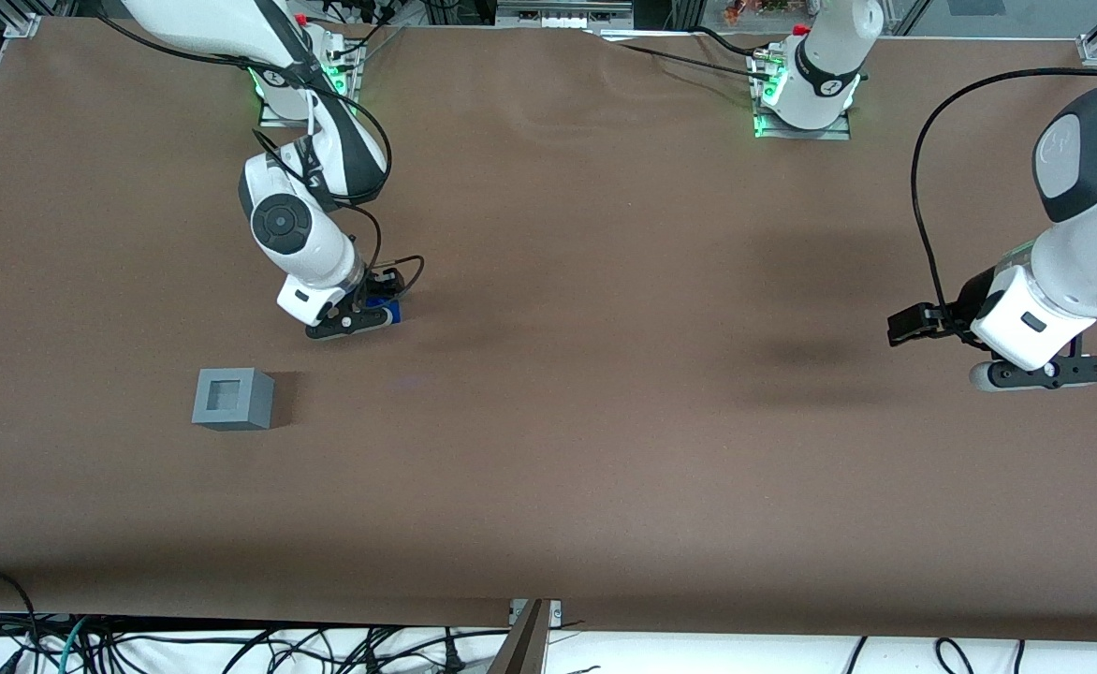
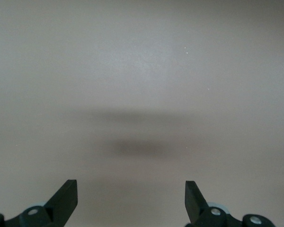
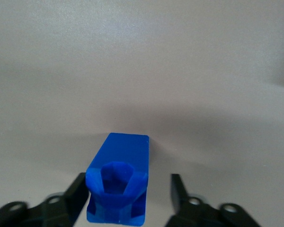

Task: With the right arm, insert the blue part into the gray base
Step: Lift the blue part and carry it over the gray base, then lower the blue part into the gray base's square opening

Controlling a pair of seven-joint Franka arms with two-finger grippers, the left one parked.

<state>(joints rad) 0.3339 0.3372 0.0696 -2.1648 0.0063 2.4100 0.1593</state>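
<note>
The blue part (image 3: pixel 117 182) stands on the brown table between the open fingers of my right gripper (image 3: pixel 128 194). One finger touches or nearly touches its side; the other finger (image 3: pixel 176 191) stands apart from it with a clear gap. In the front view the gripper (image 1: pixel 361 316) is low over the table and the blue part (image 1: pixel 387 310) peeks out beside it. The gray base (image 1: pixel 233 398) sits on the table nearer to the front camera than the gripper, its square recess facing up.
The brown table (image 1: pixel 605 421) spreads wide around both things. The arm bases (image 1: pixel 310 80) stand at the table's edge farthest from the front camera. Cables hang below the table edge nearest that camera.
</note>
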